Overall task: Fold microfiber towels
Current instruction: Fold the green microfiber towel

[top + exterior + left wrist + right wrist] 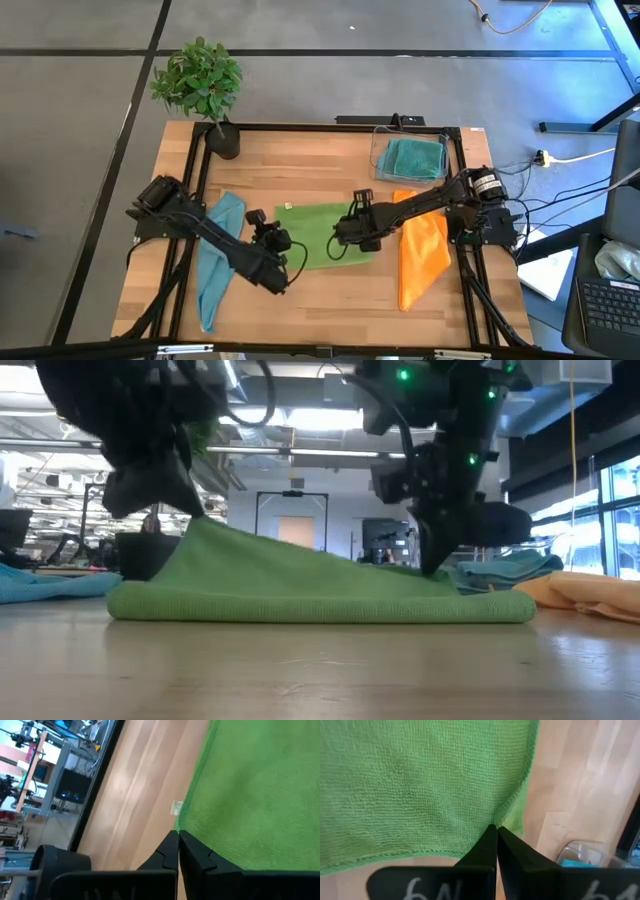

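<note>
We are looking down on the wooden table [320,290], where the lime green towel [318,235] is lying at the centre, folded over itself with a fold line along its near edge in the low view. The orange towel [422,255] is lying at three o'clock of it and the light blue towel [216,255] at nine o'clock, both flat on the wood. At one o'clock the clear bin [378,160] is holding the teal towel [414,157], and at eleven o'clock a potted plant [200,85] is standing. We are seeing the left gripper [178,836] pinching the green towel's left edge and lifting it, fingers clamped together. The right gripper [496,828] is likewise clamping the towel's right edge.
</note>
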Tool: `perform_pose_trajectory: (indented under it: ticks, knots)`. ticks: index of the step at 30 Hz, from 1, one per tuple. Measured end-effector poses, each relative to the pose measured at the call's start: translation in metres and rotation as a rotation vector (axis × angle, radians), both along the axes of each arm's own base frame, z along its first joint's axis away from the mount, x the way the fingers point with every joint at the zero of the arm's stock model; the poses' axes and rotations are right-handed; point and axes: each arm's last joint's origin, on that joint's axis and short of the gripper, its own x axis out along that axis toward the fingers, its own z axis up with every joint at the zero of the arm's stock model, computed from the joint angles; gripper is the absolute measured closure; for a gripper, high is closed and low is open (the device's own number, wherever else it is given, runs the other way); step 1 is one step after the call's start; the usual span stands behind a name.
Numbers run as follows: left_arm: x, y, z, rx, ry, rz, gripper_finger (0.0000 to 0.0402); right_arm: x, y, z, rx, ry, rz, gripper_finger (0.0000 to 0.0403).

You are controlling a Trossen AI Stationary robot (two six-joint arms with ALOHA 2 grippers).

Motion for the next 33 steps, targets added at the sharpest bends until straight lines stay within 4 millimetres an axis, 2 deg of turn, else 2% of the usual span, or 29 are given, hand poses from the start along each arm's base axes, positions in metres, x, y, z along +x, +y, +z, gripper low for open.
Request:
perform_pose_trajectory:
  ticks: [7, 22, 33]
  knots:
    - [-0.001, 0.007, -0.015, -0.021, -0.036, 0.022, 0.0402, -0.003, -0.005, -0.012, 0.001, -0.011, 0.013, 0.0395]
    - [0.008, 0.025, -0.015, -0.014, -0.058, 0.084, 0.0402, -0.001, -0.021, -0.016, -0.005, -0.012, 0.005, 0.0395]
    - [0.004, 0.016, -0.014, 0.006, -0.064, 0.046, 0.0401, -0.004, -0.024, -0.014, -0.01, 0.018, 0.01, 0.0395]
